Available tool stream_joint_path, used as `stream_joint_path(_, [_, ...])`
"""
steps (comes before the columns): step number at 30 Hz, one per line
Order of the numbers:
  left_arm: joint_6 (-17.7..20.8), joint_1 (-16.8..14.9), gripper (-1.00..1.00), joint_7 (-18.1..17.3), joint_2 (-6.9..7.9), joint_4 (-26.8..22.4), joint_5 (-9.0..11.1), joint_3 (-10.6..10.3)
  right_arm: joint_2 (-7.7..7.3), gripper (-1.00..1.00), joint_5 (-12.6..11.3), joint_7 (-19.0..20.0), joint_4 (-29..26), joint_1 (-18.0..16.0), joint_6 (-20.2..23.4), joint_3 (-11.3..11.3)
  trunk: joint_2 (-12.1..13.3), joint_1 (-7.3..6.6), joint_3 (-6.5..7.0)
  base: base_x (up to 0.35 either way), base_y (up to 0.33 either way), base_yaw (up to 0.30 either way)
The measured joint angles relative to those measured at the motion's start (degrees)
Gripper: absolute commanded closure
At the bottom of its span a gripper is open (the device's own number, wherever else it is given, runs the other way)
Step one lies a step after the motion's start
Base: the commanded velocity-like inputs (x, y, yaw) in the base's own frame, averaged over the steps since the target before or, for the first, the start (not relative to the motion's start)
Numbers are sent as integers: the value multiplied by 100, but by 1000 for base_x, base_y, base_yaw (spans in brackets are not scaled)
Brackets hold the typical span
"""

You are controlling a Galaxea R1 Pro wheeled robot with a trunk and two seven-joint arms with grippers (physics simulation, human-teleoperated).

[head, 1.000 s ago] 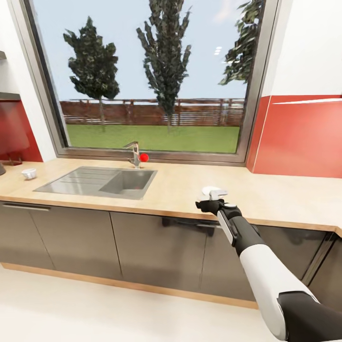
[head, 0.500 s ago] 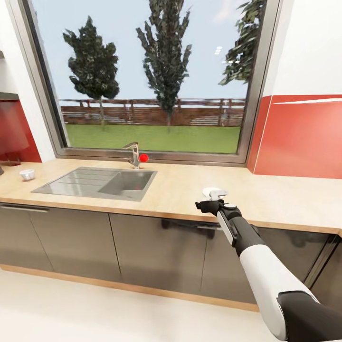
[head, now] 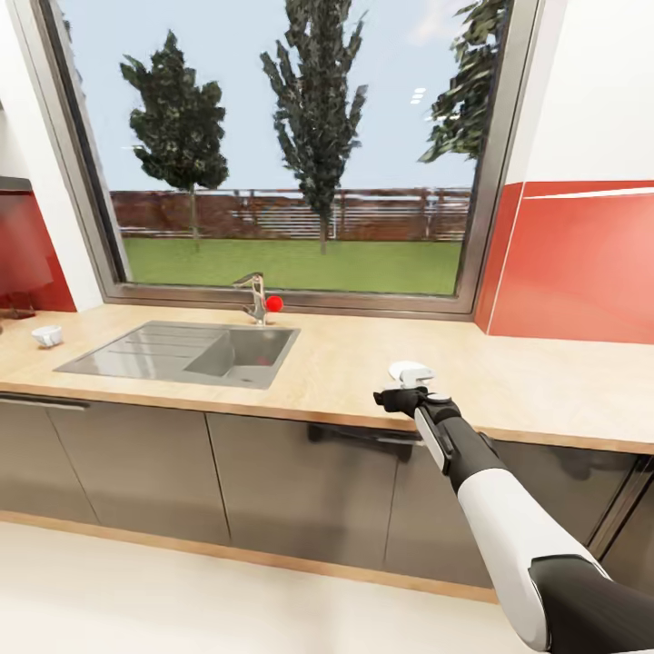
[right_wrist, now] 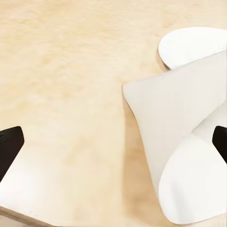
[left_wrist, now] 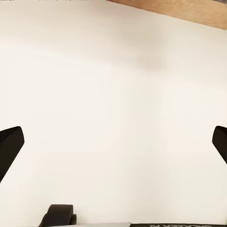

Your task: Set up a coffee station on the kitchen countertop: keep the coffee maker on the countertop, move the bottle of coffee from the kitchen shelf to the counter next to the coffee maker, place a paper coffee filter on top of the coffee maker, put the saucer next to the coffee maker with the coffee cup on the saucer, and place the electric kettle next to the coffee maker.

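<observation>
Scene: a kitchen in the head view, with a long wooden worktop (head: 345, 359) under a large window (head: 291, 145) looking onto trees and a lawn.
Sink: a steel sink (head: 182, 352) with a tap (head: 254, 295) is set into the worktop left of centre.
Right arm: it reaches forward from the lower right, its right end effector (head: 400, 398) at the worktop's front edge.
Paper coffee filter: the white, cone-shaped paper coffee filter (head: 411, 371) lies on the worktop just beyond the right end effector. In the right wrist view the filter (right_wrist: 182, 142) sits between two dark fingertips (right_wrist: 9, 146) at the frame's edges.
Right end effector state: fingers spread wide, with the filter between them and not pinched.
Left end effector: in the left wrist view its fingertips (left_wrist: 9, 149) stand far apart, spread, over a plain pale surface.
Coffee cup: a small white cup-like object (head: 45, 335) rests at the far left end of the worktop; too small to name with certainty.
Done so far: nothing can be confirmed as finished from these views.
Left to do: by my reading, the filter must be gripped and carried to the coffee maker, and the bottle, saucer, cup and kettle are all yet to be placed.
</observation>
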Motion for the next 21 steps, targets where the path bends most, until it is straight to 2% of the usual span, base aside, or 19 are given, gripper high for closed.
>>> stream_joint_path(15, [-1, 0, -100, -3, 0, 0, 0, 0, 0, -100, 0, -1, 24, 0, 0, 0, 0, 0, 0, 55, 0, 0])
stream_joint_path(21, [-4, 0, -100, -4, 0, 0, 0, 0, 0, -100, 6, -4, 34, 0, -137, -4, 0, 1, 0, 6, 0, 0])
